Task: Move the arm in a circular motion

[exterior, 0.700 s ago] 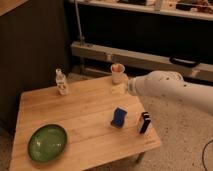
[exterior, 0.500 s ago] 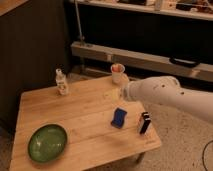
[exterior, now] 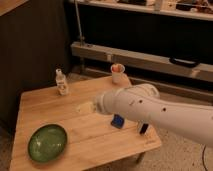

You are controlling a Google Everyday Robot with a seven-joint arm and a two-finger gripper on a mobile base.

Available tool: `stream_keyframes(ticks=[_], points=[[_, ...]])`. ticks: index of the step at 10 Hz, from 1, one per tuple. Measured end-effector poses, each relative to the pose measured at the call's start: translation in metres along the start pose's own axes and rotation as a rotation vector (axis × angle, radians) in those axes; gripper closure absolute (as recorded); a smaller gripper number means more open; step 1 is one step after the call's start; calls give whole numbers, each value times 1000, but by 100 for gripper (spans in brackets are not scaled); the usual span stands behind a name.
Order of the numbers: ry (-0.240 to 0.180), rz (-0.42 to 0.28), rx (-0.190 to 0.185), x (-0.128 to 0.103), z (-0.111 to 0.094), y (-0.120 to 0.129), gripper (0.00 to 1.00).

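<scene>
The arm point(exterior: 150, 112) is a thick glossy white tube with small dark holes, reaching in from the right edge over the wooden table point(exterior: 45, 107). Its pale cream tip, the gripper point(exterior: 84, 107), hangs above the table's middle, right of the small bottle and behind and to the right of the green bowl. Nothing is seen held at the tip.
On the table stand a small clear bottle point(exterior: 61, 82) at the back left, a white cup point(exterior: 117, 73) at the back right, a green bowl point(exterior: 47, 142) at the front left, a blue object point(exterior: 117, 121) and a dark one point(exterior: 143, 129) partly behind the arm. A metal rail point(exterior: 150, 57) runs behind.
The arm has swung left and nearer the camera, its tip moving from the table's right side to above the middle. It now covers part of the blue and dark objects.
</scene>
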Motion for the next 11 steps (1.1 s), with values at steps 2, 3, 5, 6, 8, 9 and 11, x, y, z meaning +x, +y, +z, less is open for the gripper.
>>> stream_keyframes(ticks=[2,3,5,6,8,9,11], points=[[16,-100,61,25,5,-55,20],[25,-141,84,44,10,-81,20],[36,-168,107,72,23,-117,20],[40,-170,108,78,28,-122,20],[44,-155,96,89,35,-116,20],[44,-138,87,92,38,-107,20],[39,-90,61,97,48,-69,20]])
